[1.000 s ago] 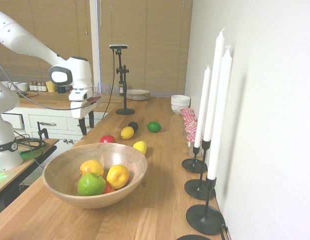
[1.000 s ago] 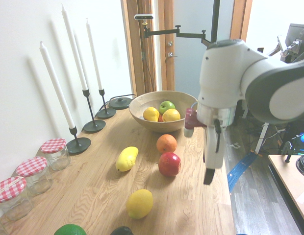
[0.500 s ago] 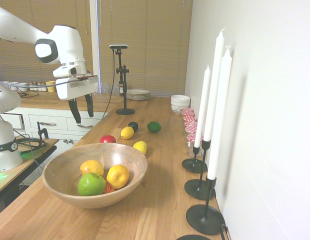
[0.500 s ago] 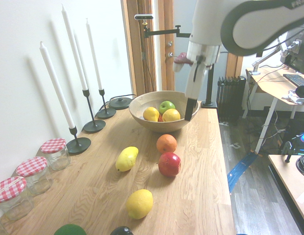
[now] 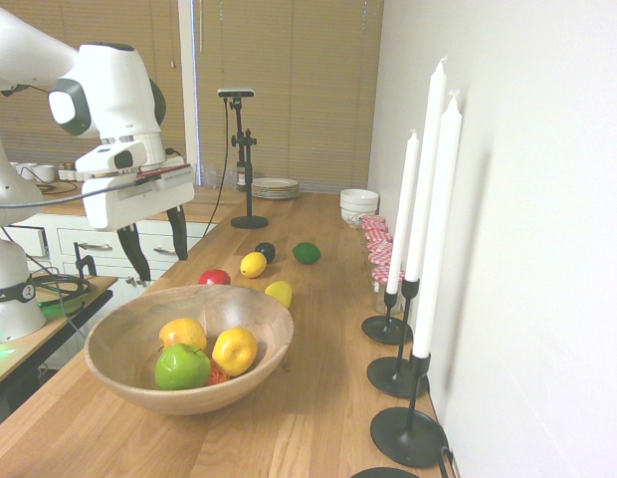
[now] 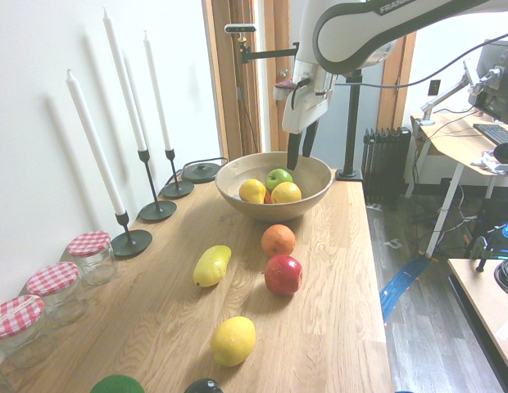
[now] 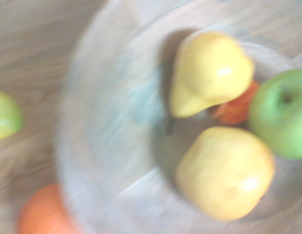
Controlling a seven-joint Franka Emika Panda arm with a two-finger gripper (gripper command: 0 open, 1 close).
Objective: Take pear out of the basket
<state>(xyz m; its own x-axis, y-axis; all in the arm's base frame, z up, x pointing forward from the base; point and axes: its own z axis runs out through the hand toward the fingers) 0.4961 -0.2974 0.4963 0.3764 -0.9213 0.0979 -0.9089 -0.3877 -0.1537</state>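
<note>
The pear [image 7: 209, 73] lies in the basket [image 6: 274, 211], lower than the gripper [image 6: 300, 162] and off to one side, whose empty fingers stand spread.

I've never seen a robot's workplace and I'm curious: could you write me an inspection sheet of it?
Surface: wooden counter, no spill seen
Job's things: yellow pear inside the wooden basket, beside a green apple
Clutter: red apple, orange and other fruit outside the basket
Gripper: open, empty, over the basket
Cables: one runs past the arm
Surroundings: white candles, lidded jars, stacked plates
</note>
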